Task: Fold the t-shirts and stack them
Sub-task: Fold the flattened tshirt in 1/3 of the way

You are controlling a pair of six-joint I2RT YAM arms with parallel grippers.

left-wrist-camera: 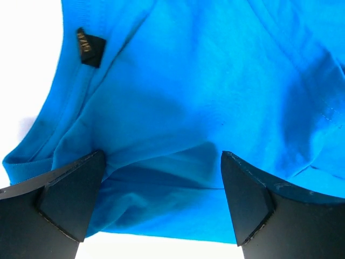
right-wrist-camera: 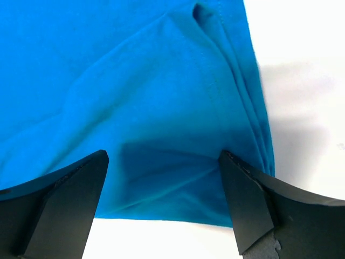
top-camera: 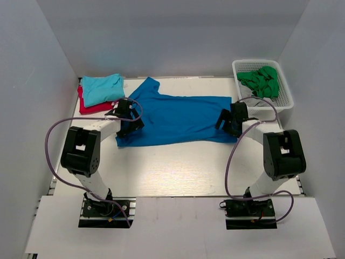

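Fingers on the left (left-wrist-camera: 70, 199): parted, clasping nothing, straddling a soft ridge of the royal-blue t-shirt (top-camera: 178, 118) just in from its near edge, with a small black label (left-wrist-camera: 89, 47) farther up the cloth. Fingers on the right (right-wrist-camera: 59, 205): likewise spread and unloaded, set over the near corner at the opposite end, where layered hems bunch beside one tip.

Lying sideways across the middle of the white surface (top-camera: 178, 167), with one sleeve pointing to the far side and rumples along the near-left edge. Probably about to pinch both ends of the near edge for a lengthwise fold.

To do it well: press both sets of tips down to the surface before closing, and catch every layer, above all at the bunched right corner. Lift level and together, keep the edge lightly taut between the two ends, and carry it over rather than dragging. Lay it parallel to the far edge. Mind the turquoise t-shirt (top-camera: 101, 88) on the red t-shirt (top-camera: 89, 108), just beside the left end.
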